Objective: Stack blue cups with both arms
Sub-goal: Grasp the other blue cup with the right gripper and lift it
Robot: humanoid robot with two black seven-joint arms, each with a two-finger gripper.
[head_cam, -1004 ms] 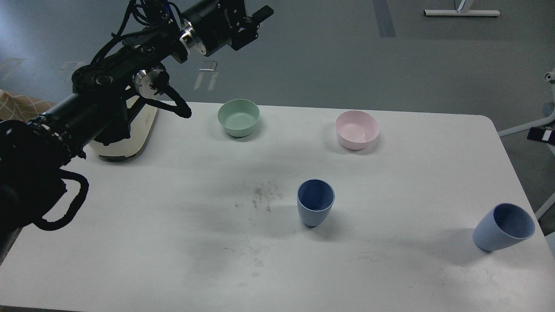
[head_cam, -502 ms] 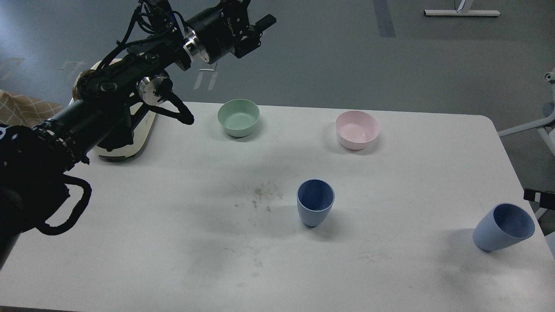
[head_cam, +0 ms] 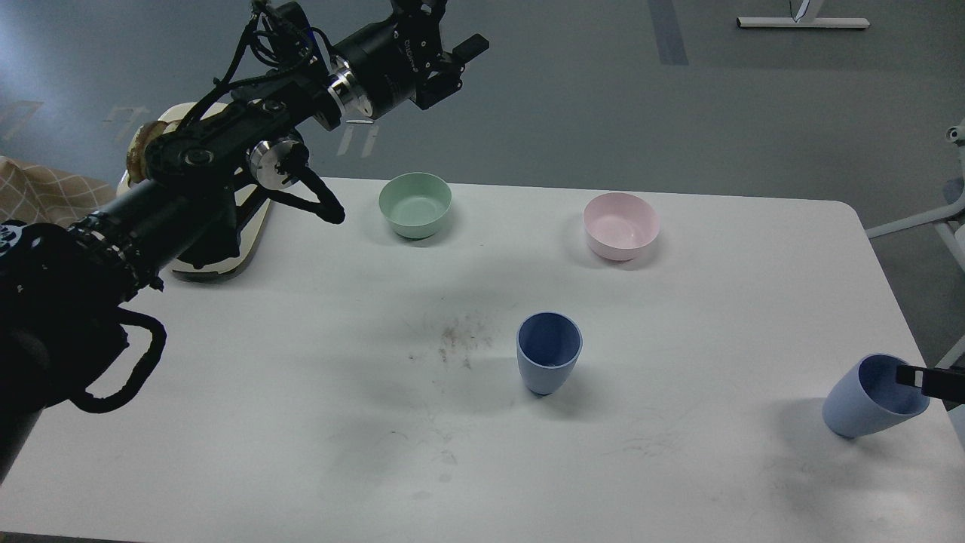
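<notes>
One blue cup (head_cam: 549,354) stands upright near the middle of the white table (head_cam: 301,422). A second blue cup (head_cam: 867,400) stands by the table's right edge, its mouth leaning to the right in the view. My left gripper (head_cam: 452,41) is high up, near the top middle of the view, well away from both cups; its fingers cannot be told apart. Of my right gripper only a black fingertip (head_cam: 931,381) shows, coming in from the right edge at the rim of the right cup. It holds nothing that I can see.
A mint-green bowl (head_cam: 415,204) and a pink bowl (head_cam: 620,225) stand at the back of the table. A cream-coloured object (head_cam: 249,241) lies at the back left, partly behind my left arm. Brown specks (head_cam: 460,339) mark the table left of the middle cup.
The right gripper's fingertip has come in from the right edge and down to the right cup's rim. The left arm has shifted slightly down and to the right. The cups have not moved.
</notes>
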